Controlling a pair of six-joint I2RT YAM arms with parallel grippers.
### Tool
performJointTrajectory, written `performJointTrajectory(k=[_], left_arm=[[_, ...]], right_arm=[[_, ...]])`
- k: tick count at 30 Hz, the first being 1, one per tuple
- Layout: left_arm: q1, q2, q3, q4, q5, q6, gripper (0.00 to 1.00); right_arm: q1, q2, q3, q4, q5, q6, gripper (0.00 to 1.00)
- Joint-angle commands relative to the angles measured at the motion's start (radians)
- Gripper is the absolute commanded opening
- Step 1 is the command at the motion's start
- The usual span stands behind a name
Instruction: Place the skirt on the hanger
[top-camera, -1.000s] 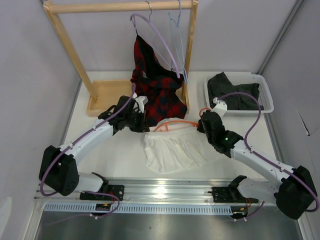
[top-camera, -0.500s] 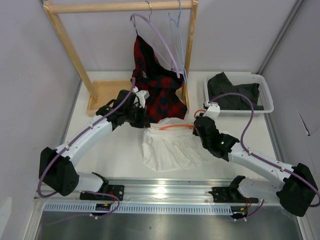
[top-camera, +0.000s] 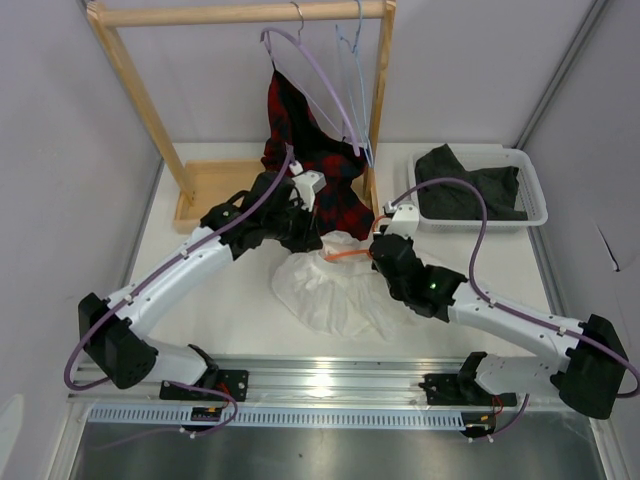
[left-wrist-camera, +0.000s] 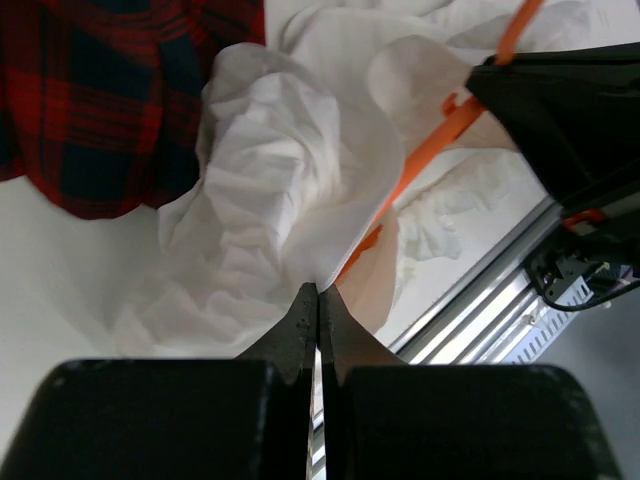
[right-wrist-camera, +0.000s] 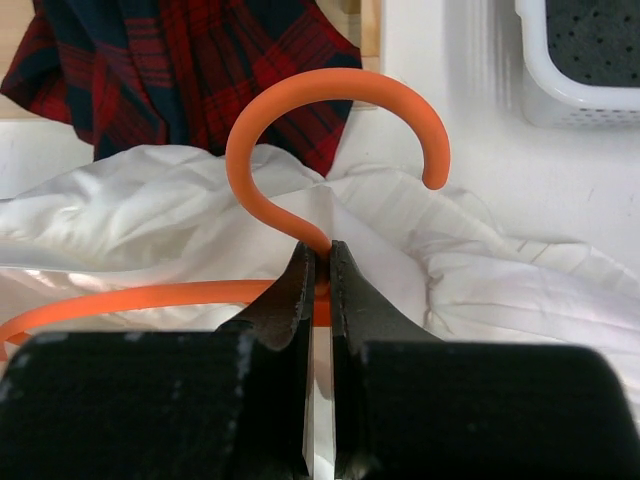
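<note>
Skirt (top-camera: 335, 295) lies bunched on the table (top-camera: 220, 300). Left hand (left-wrist-camera: 318, 292) is clamped on its fabric; right hand (right-wrist-camera: 318, 255) is clamped on the hanger (right-wrist-camera: 340, 82) at the hook's base.

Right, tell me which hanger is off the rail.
The orange hanger, held by the right pincer; the lilac hanger and blue hanger hang on the rail.
</note>
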Motion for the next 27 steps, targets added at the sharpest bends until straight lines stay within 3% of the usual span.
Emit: performJointTrajectory(k=[1,13,17,21,27], left_arm=[[-0.054,0.021,0.079,0.003,-0.013,0.006,0.0],[-0.133,0.066,0.099,-0.013,-0.041,0.034,0.02],[-0.141,0.037,0.101,0.001,-0.082,0.053,0.14],[-0.145,-0.002,0.116,0.029,-0.089,0.09,0.37],[-0.145,-0.059,0.109,0.076,-0.055,0.182,0.46]], right_arm=[[0.033,0.01,0.068,0.021,0.049,-0.035,0.0],[0.121,0.003,0.159,-0.005,0.039,-0.043,0.0],[0.147,-0.019,0.17,-0.02,0.045,-0.049,0.0],[0.157,-0.031,0.16,-0.034,0.026,-0.041,0.0],[0.165,-0.082,0.166,-0.03,0.02,-0.056,0.0]])
